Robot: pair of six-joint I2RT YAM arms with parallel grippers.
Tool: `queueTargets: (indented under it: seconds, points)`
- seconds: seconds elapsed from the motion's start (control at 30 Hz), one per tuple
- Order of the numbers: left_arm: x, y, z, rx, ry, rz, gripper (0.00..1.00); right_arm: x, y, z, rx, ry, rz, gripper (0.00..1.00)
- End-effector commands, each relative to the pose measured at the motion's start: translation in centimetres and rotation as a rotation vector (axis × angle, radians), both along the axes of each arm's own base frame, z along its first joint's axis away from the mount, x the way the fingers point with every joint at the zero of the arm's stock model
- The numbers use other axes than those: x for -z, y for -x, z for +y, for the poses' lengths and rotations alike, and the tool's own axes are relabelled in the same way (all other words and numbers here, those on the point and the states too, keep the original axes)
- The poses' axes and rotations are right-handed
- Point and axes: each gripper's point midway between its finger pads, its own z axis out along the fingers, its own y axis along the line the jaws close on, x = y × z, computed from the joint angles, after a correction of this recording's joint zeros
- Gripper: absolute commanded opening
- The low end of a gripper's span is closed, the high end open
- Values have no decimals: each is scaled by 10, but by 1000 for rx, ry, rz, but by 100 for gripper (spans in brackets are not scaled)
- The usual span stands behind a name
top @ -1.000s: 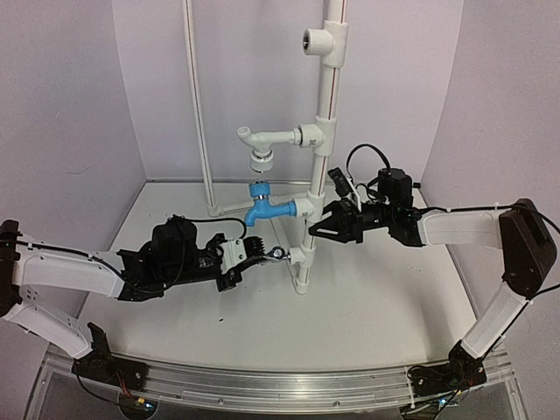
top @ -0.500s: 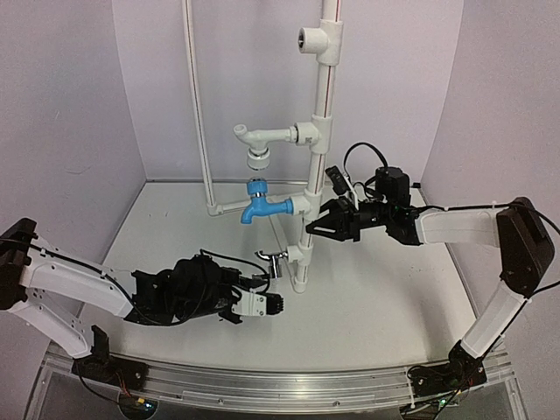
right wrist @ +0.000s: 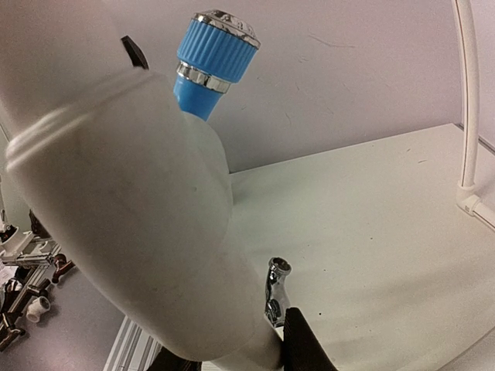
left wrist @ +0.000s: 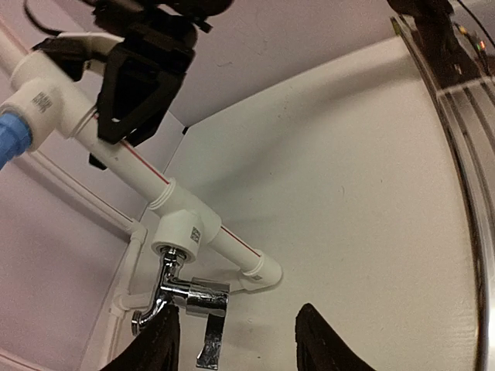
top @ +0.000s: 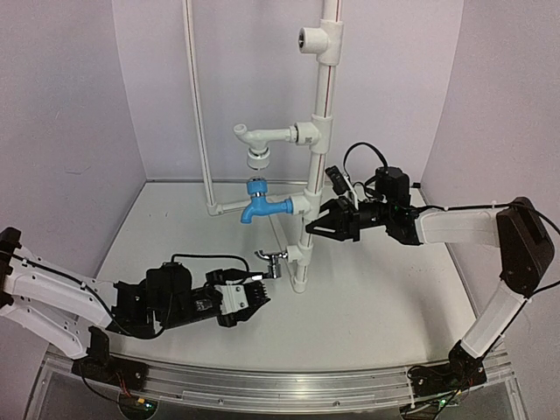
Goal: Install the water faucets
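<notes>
A small shiny silver water faucet point(top: 269, 259) sits screwed into the lowest tee point(left wrist: 182, 236) of the upright white pipe point(top: 322, 105), with its lever sticking out to the left. My left gripper point(top: 260, 291) is open just in front of and below it, holding nothing. In the left wrist view the faucet point(left wrist: 189, 297) lies just beyond my left gripper point(left wrist: 236, 352), near the left fingertip point(left wrist: 158, 344). My right gripper point(top: 315, 227) is shut on the pipe between the blue tap's tee and the lowest tee. The pipe point(right wrist: 131, 216) fills the right wrist view, with the faucet point(right wrist: 276, 294) behind it.
A blue plastic tap point(top: 261, 206) juts left from the pipe's middle tee. A white elbow spout point(top: 260, 144) sits above it, and an open tee point(top: 308, 37) is near the top. A thin white tube point(top: 199, 114) stands at the back left.
My left gripper has let go of the silver faucet, pulled back toward the near edge and opened. The faucet stays in the tee. The right arm has not moved.
</notes>
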Motion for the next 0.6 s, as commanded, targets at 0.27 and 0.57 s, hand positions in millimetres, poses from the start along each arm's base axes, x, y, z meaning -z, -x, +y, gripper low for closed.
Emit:
queueTargets:
  seconds: [0.27, 0.57]
  points:
    - [-29, -53, 46, -263, 688, 871, 82, 1, -9, 0, 47, 57, 258, 0]
    - [-16, -32, 22, -66, 744, 1096, 40, 1, -12, 0, 67, 58, 261, 0]
